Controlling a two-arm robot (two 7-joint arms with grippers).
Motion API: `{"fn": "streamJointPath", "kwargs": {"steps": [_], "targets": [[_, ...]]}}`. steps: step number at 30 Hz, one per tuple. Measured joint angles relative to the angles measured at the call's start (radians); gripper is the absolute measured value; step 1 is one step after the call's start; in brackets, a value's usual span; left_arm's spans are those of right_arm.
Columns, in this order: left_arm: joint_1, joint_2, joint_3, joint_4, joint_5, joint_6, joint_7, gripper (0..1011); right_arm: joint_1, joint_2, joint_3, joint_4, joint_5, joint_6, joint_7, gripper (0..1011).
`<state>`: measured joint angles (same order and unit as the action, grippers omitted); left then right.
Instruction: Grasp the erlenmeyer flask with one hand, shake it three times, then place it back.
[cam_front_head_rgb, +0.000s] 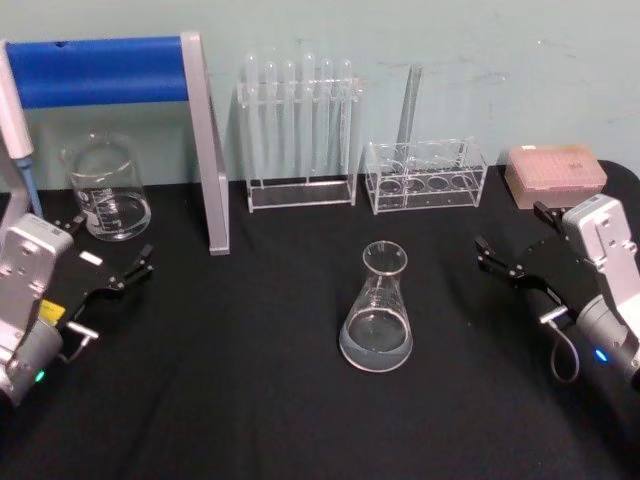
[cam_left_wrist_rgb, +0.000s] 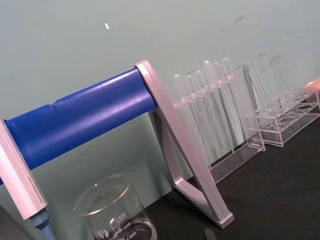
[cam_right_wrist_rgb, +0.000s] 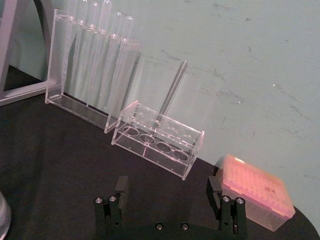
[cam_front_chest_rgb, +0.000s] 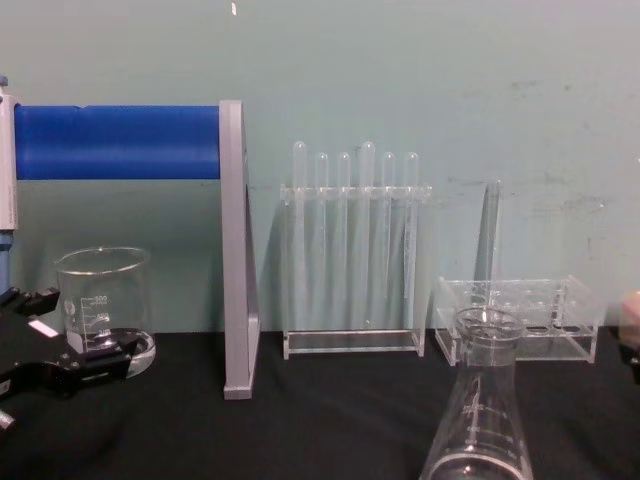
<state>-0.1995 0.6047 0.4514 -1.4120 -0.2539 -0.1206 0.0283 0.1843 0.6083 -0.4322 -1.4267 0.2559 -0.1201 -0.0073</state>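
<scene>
**Glass flask upright on the bench, both sets of jaws apart**

We find the erlenmeyer flask (cam_front_head_rgb: 377, 310) standing upright near the middle of the black bench (cam_front_head_rgb: 250, 410), in front of the low clear rack (cam_front_head_rgb: 425, 176). Nothing touches it. Its printed marks are too faint for us to read.

The left gripper (cam_front_head_rgb: 110, 245) sits at the left side of the bench, just in front of the beaker (cam_left_wrist_rgb: 112, 212), with its jaws apart around nothing. It carries a small white label (cam_front_head_rgb: 90, 258) on which we can make out no writing. On the beaker scale we read 400 and 300.

The right gripper (cam_right_wrist_rgb: 166, 187) sits at the right side, near the pink box (cam_front_head_rgb: 555, 172), with its jaws also apart and holding nothing. Both grippers are well apart from the flask, which lies between them.
</scene>
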Motion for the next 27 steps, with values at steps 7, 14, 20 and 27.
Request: {"fn": "streamJointPath", "kwargs": {"steps": [7, 14, 20, 27], "targets": [[0.0, 0.0, 0.0, 0.0, 0.0, 0.0, 0.0, 1001, -0.049, 0.019, 0.031, -0.053, 0.033, 0.02, 0.043, 1000], [0.0, 0.0, 0.0, 0.0, 0.0, 0.0, 0.0, 1001, -0.11, 0.036, 0.062, -0.119, 0.072, 0.035, 0.083, 1000], [0.0, 0.0, 0.0, 0.0, 0.0, 0.0, 0.0, 1001, -0.159, 0.049, 0.086, -0.185, 0.107, 0.039, 0.126, 1000], [0.0, 0.0, 0.0, 0.0, 0.0, 0.0, 0.0, 1001, -0.205, 0.061, 0.099, -0.247, 0.137, 0.038, 0.192, 1000]]}}
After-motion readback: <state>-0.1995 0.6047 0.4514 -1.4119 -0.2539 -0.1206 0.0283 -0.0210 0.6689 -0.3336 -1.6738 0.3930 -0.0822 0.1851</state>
